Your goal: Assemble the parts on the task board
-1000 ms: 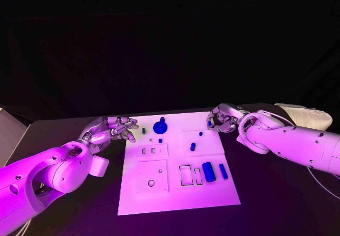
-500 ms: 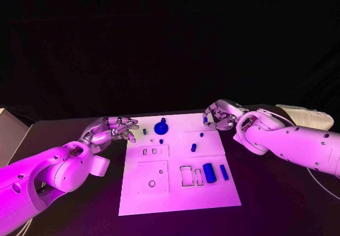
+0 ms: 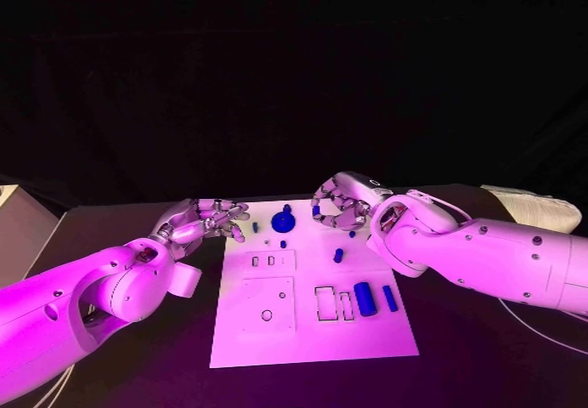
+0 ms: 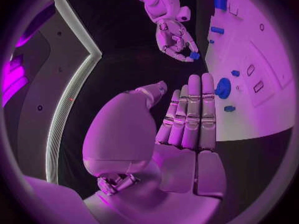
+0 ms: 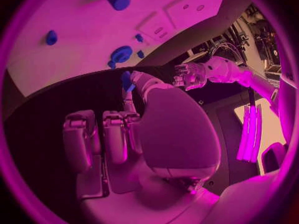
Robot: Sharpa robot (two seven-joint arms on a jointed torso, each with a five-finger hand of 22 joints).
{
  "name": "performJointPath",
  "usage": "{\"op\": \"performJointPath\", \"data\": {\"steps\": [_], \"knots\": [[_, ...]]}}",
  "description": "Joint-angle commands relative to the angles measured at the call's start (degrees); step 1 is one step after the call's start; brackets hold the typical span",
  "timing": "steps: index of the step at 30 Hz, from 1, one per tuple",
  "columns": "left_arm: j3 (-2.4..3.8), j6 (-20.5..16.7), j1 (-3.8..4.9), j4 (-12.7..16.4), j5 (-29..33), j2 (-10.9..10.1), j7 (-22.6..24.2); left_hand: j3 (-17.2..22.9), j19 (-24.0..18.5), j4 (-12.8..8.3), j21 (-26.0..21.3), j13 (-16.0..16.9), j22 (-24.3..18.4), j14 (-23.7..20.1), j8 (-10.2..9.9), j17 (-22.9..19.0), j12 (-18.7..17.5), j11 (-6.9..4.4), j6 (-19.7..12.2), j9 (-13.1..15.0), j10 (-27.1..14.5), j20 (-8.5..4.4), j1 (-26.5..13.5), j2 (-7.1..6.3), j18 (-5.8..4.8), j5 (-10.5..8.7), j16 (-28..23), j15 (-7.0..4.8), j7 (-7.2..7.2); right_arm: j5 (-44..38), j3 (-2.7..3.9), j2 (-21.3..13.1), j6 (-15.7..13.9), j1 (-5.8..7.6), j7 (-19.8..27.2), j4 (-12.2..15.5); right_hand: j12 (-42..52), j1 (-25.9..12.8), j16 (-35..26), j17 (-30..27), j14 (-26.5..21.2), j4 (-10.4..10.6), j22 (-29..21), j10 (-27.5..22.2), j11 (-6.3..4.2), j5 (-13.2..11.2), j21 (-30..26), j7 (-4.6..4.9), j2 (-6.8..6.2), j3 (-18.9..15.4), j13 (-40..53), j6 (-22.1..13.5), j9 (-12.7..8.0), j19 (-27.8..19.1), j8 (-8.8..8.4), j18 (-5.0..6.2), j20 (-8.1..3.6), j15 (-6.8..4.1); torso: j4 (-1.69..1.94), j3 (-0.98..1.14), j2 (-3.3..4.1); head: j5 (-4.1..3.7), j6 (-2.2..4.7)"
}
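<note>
While partly masked by its own curled fingers, left hand (image 3: 200, 220) poised at the far-left corner of the task board (image 3: 307, 327) on the black bench (image 3: 477, 357), holding nothing; fingers straight and together in left wrist view. Mid-board: round blue part (image 3: 283, 223) standing near the far edge, small peg (image 3: 338, 254), larger blue cylinder (image 3: 365, 298) beside empty slots. Right hand (image 3: 340, 204) raised over the far edge, small blue part (image 5: 127, 79) pinched at the fingertips (image 5: 129, 90), clearest from the wrist views, hard to make out overhead.
</note>
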Motion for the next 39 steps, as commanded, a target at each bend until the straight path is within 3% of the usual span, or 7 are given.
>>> {"op": "performJointPath", "data": {"steps": [1,9,20,28,32,39], "knots": [[0.01,-0.18,0.01,-0.15,-0.13,0.31,-0.22,0.11,-0.29,-0.18,0.43,0.09,0.10,-0.06,-0.33,0.08,-0.19,0.18,0.13,0.07,-0.17,-0.02,-0.61,-0.01,0.69,0.03,0.39,-0.10,0.22,-1.36,-0.15,1.56,-0.05,-0.45,-5.40,0.48,-0.01,-0.24,0.20,13.82,5.69,0.00,15.09,4.97,-0.30,0.21,0.13,-0.06,0.33,0.39,13.91,-0.35,0.17,6.00,0.35,-0.39,-0.15,0.22,-0.02,-0.32,-0.46,0.58,-0.32],[-0.01,-0.40,0.01,-0.31,-0.13,0.46,-0.35,0.11,-0.29,-0.18,0.43,0.09,0.10,-0.06,-0.33,0.08,-0.19,0.18,0.13,0.07,-0.17,-0.02,-0.61,-0.01,0.69,0.03,0.39,-0.10,0.22,-1.34,-0.46,5.28,0.80,-1.81,-8.76,1.13,-0.07,-0.27,0.15,13.69,5.66,-0.06,15.09,4.91,-0.24,0.35,0.13,0.03,0.34,0.50,13.85,-0.46,0.18,6.00,0.36,-0.39,-0.07,0.34,-0.06,-0.60,-0.61,1.22,-0.64],[-0.01,-0.53,0.02,-0.19,-0.13,0.36,-0.31,0.13,-0.31,-0.19,0.49,0.10,0.13,-0.04,-0.31,0.11,-0.18,0.18,0.16,0.09,-0.14,-0.02,-0.61,0.01,0.70,0.02,0.42,-0.11,0.23,-1.72,-1.01,9.64,1.21,-4.04,-12.46,0.43,-0.10,-0.35,0.12,13.59,5.64,-0.10,15.09,4.88,-0.17,0.45,0.13,0.11,0.28,0.56,13.82,-0.58,0.18,6.00,0.36,-0.39,0.02,0.45,0.09,-0.53,-0.42,2.03,-1.17],[-0.01,-0.58,0.02,-0.11,-0.15,0.14,-0.33,0.13,-0.31,-0.19,0.49,0.10,0.13,-0.04,-0.31,0.11,-0.18,0.18,0.16,0.09,-0.14,-0.02,-0.61,0.01,0.70,0.02,0.42,-0.11,0.23,-2.50,-1.11,10.00,2.11,-4.84,-13.93,0.83,-0.08,-0.43,0.11,13.56,5.63,-0.12,15.09,4.90,-0.12,0.50,0.13,0.16,0.21,0.58,13.85,-0.66,0.18,6.00,0.37,-0.39,0.07,0.52,0.21,-0.61,-0.31,2.28,-1.56],[-0.01,-0.60,0.02,-0.08,-0.17,0.02,-0.34,0.13,-0.31,-0.19,0.49,0.10,0.13,-0.04,-0.31,0.11,-0.18,0.18,0.16,0.09,-0.14,-0.02,-0.61,0.01,0.70,0.02,0.42,-0.11,0.23,-2.53,-1.25,10.30,3.14,-5.20,-14.68,0.93,-0.10,-0.68,0.10,13.53,5.62,-0.11,15.09,4.88,-0.03,0.44,0.13,0.25,0.03,0.54,13.82,-0.76,0.18,6.00,0.39,-0.39,0.17,0.61,0.00,-0.47,-0.33,2.61,-1.80],[-0.01,-0.46,0.02,-0.07,-0.21,0.11,-0.34,0.13,-0.31,-0.19,0.49,0.10,0.13,-0.04,-0.31,0.11,-0.18,0.18,0.16,0.09,-0.14,-0.02,-0.61,0.01,0.70,0.02,0.42,-0.11,0.23,-4.16,-1.39,11.26,2.10,-6.12,-17.07,-0.11,-0.12,-0.78,0.08,13.47,5.61,-0.09,15.09,4.86,-0.01,0.45,0.13,0.26,0.01,0.54,13.80,-0.77,0.19,6.00,0.42,-0.39,0.20,0.65,0.25,-0.49,-0.33,2.53,-1.95]]}}
